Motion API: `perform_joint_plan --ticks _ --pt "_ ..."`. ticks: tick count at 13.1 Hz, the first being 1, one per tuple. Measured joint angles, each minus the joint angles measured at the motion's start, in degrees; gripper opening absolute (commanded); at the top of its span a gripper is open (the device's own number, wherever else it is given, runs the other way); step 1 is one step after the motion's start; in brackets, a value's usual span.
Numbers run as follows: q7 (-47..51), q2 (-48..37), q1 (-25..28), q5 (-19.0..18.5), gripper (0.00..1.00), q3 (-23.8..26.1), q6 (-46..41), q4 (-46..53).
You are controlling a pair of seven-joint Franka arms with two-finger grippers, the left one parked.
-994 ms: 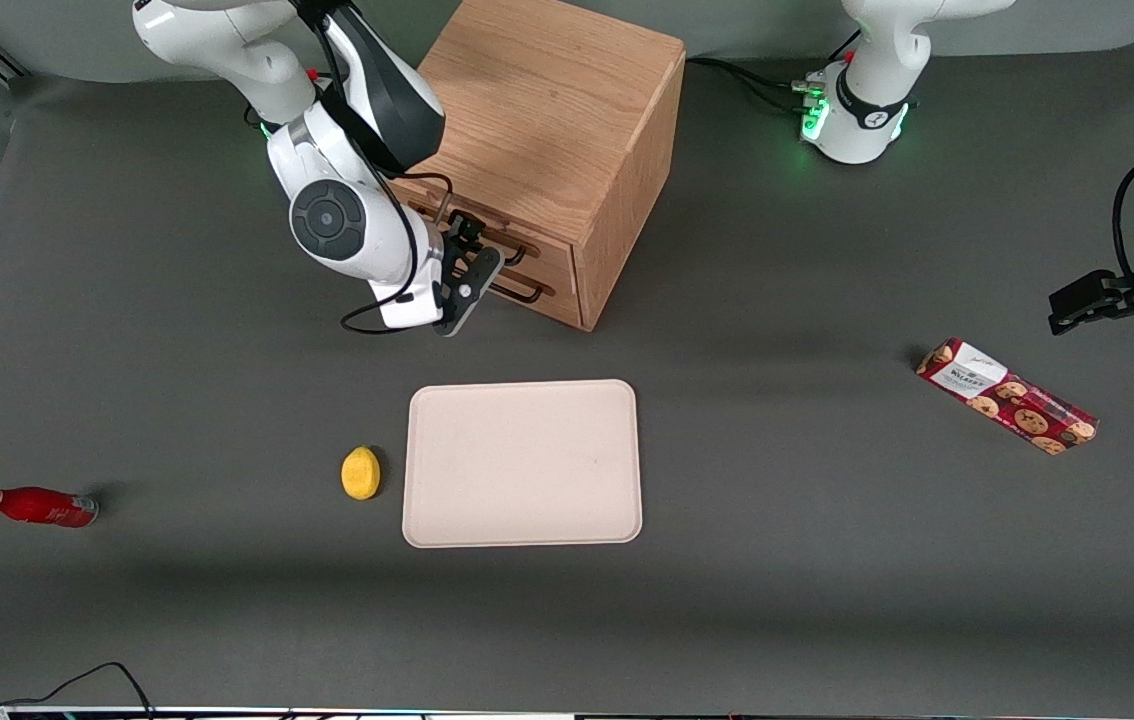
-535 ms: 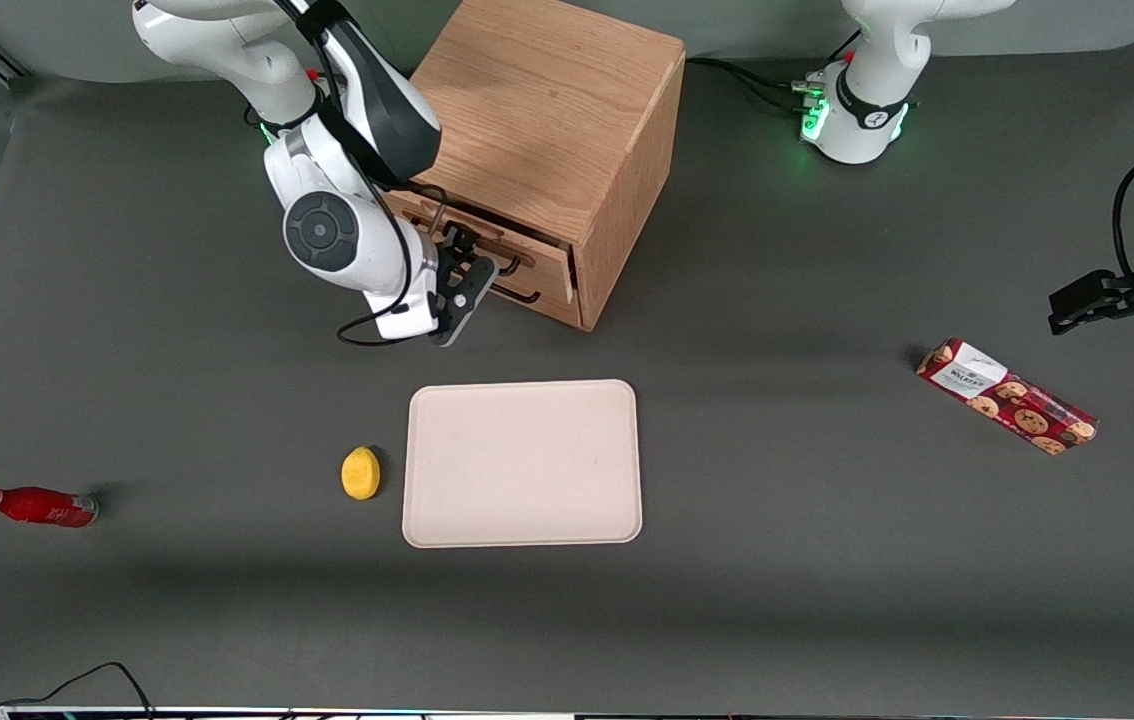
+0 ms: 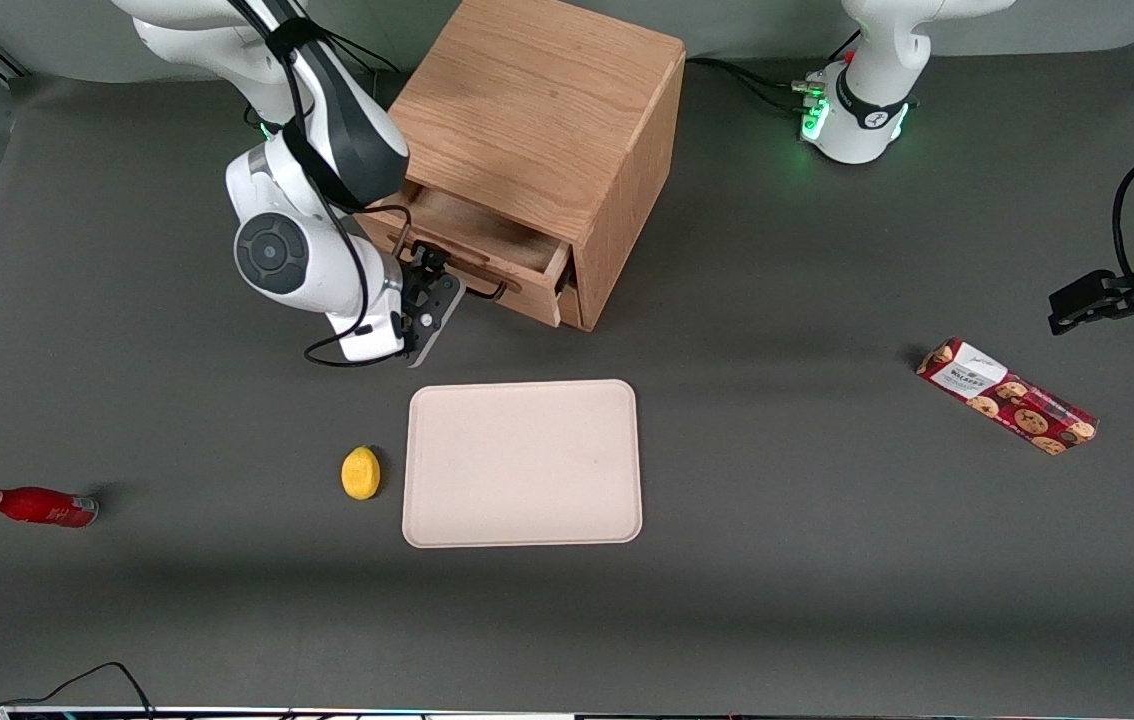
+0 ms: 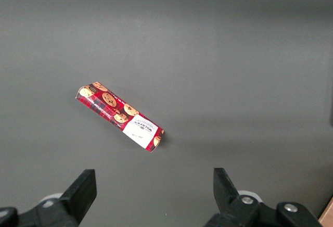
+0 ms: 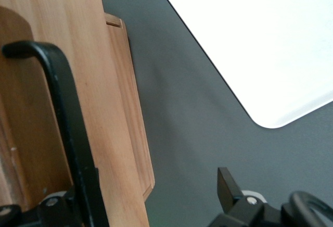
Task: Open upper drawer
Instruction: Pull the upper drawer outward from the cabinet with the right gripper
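The oak cabinet [image 3: 537, 110] stands at the back of the table. Its upper drawer [image 3: 472, 235] is pulled partly out, and its shallow wooden inside shows. The light wood front [image 5: 112, 107] carries the thin black handle [image 3: 484, 291], which also shows close up in the right wrist view [image 5: 67, 112]. My right gripper [image 3: 430, 290] is at that handle, in front of the drawer. Its fingers stand wide apart, one [image 5: 227, 184] out over the table, the other tucked by the handle. The lower drawer is mostly hidden under the upper one.
A beige tray [image 3: 522, 463] lies nearer the front camera than the cabinet and also shows in the right wrist view [image 5: 260, 39]. A yellow lemon [image 3: 360, 472] lies beside it. A red bottle [image 3: 35, 506] lies toward the working arm's end, and a cookie box [image 3: 1007, 396] toward the parked arm's end.
The upper drawer has slid out of the cabinet from nearly shut to partly open. My gripper and arm have moved with its handle, away from the cabinet.
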Motion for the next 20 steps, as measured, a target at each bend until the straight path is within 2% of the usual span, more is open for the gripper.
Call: perform_joint_plan --ticks 11,20 --pt "-7.1 2.9 -3.1 -0.2 1.0 -2.3 0.2 4.0" --pt "-12.4 5.0 -6.5 -3.1 1.0 -3.1 0.2 8.0"
